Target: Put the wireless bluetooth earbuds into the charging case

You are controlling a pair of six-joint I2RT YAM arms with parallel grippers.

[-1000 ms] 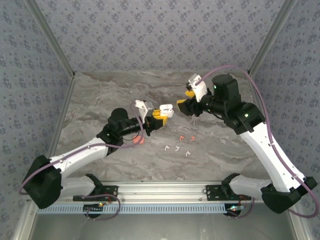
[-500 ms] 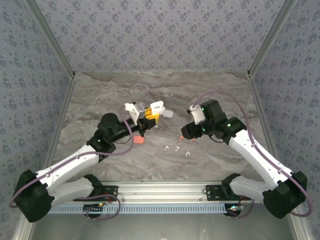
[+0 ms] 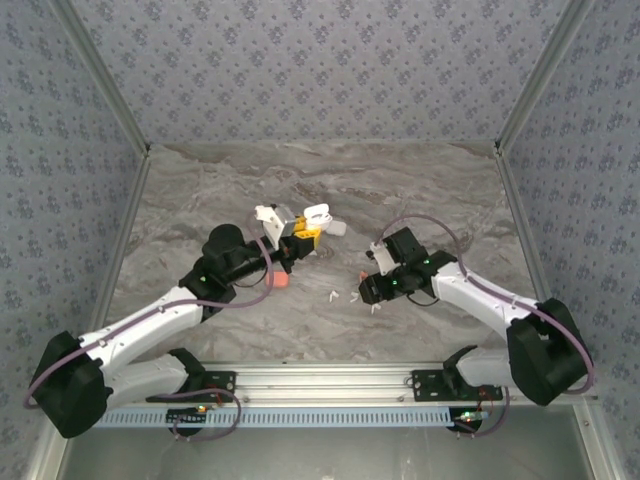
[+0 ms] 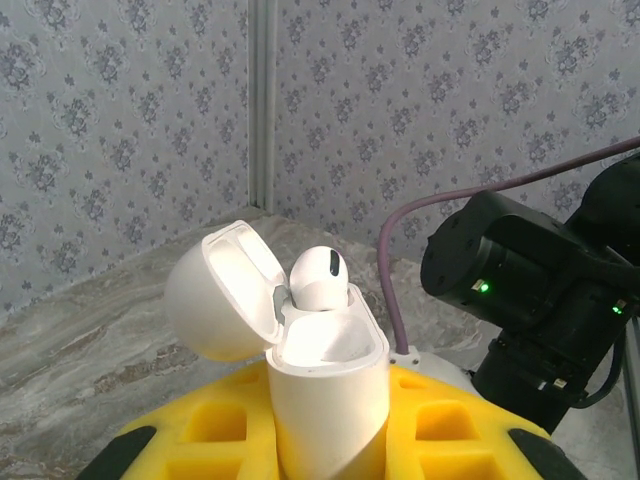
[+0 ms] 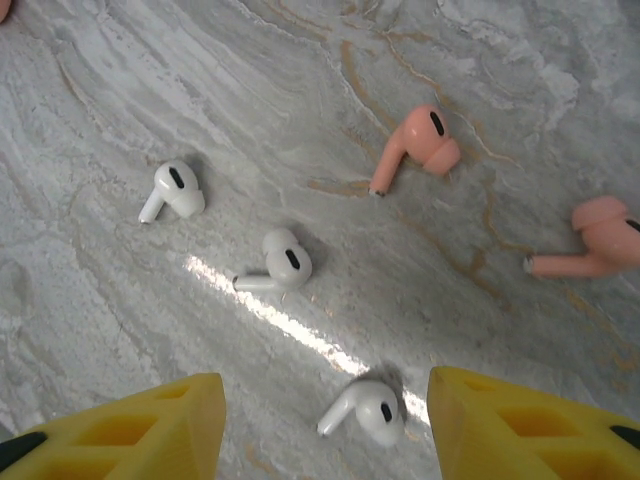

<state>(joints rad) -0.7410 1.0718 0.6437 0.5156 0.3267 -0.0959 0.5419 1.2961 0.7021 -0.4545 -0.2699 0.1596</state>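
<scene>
From above, I see the left fingers (image 3: 303,238) closed on the white charging case (image 3: 316,214), over the middle of the counter (image 3: 200,190) and slightly toward its far edge. The case lid is swung open. A small orange-red object (image 3: 279,282) lies on the counter just beside the left arm (image 3: 170,310). The right arm (image 3: 470,295) is bent low, with its wrist over the loose earbuds, which lie a little right of centre and toward the near edge. I can pick out two white earbuds (image 3: 331,295) just left of that wrist and an orange-pink speck (image 3: 362,276) at its far side.

On the left wrist camera, the case (image 4: 325,390) stands upright, clamped between the yellow left fingers (image 4: 200,440). Its lid (image 4: 215,295) is tipped back to the left. One white earbud (image 4: 318,278) sits in the case with its head poking out of the top. The right arm's dark body, showing a green light, is close behind on the right (image 4: 520,280).

On the right wrist camera, the right fingers (image 5: 520,420) stand apart and grip nothing. One white earbud (image 5: 365,410) lies on the counter between them. Two more white ones lie beyond it and apart from each other (image 5: 280,260) (image 5: 172,190). Two pink earbuds lie further off to the right (image 5: 415,145) (image 5: 595,235).
</scene>
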